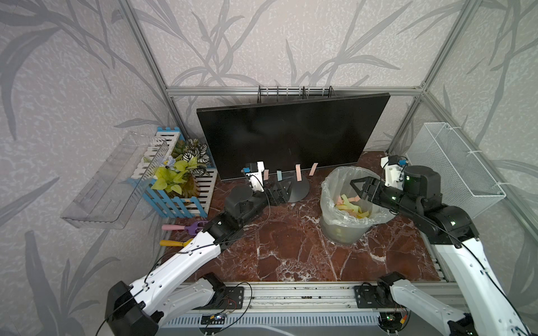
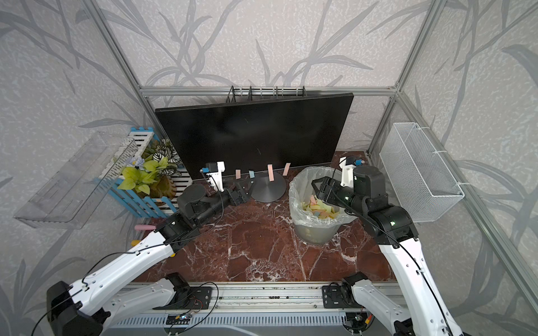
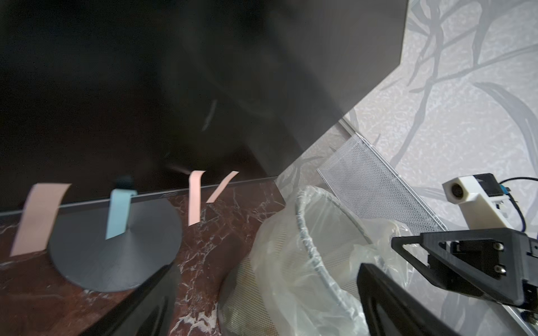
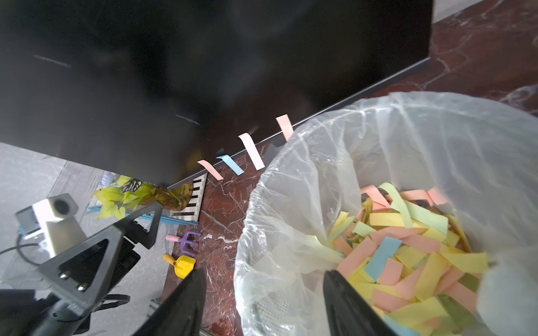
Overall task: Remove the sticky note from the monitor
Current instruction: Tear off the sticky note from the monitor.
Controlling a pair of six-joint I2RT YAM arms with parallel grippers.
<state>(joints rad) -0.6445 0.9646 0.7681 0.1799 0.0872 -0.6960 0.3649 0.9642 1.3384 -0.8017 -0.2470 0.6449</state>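
Listing: monitor with sticky notes, two robot arms

1. Monitor [image 1: 291, 136]: wide black screen, dark, at the far middle of the table [image 1: 291, 250], on a round grey stand [image 1: 300, 190].
2. Sticky notes, four strips hanging off the monitor's lower edge, left to right: left pink note [image 1: 265, 174], blue note [image 1: 279, 174], middle pink note [image 1: 298, 172], right pink note [image 1: 313, 169]. The middle two hang over the stand.
3. Left pincer [image 1: 283, 187]: high over the table, just near of the blue note and beside the stand. Released, jaws wide apart, nothing between them.
4. Right pincer [image 1: 355, 190]: over the mouth of the bin. Released, jaws apart and empty.
5. Bin [image 1: 329, 216]: right of the stand, lined with a clear bag, holding a heap of loose paper strips [image 1: 352, 206] in yellow, pink, green and blue.
6. Planter box [image 1: 186, 200]: blue and white slats with leafy plants, left of the monitor.
7. Purple toy rake [image 1: 192, 227] and yellow toy shovel [image 1: 174, 243]: on the table's left edge, near of the planter box.
8. White wire basket [image 1: 454, 168]: on the right wall.
9. Clear plastic tray [image 1: 116, 186]: on the left wall.
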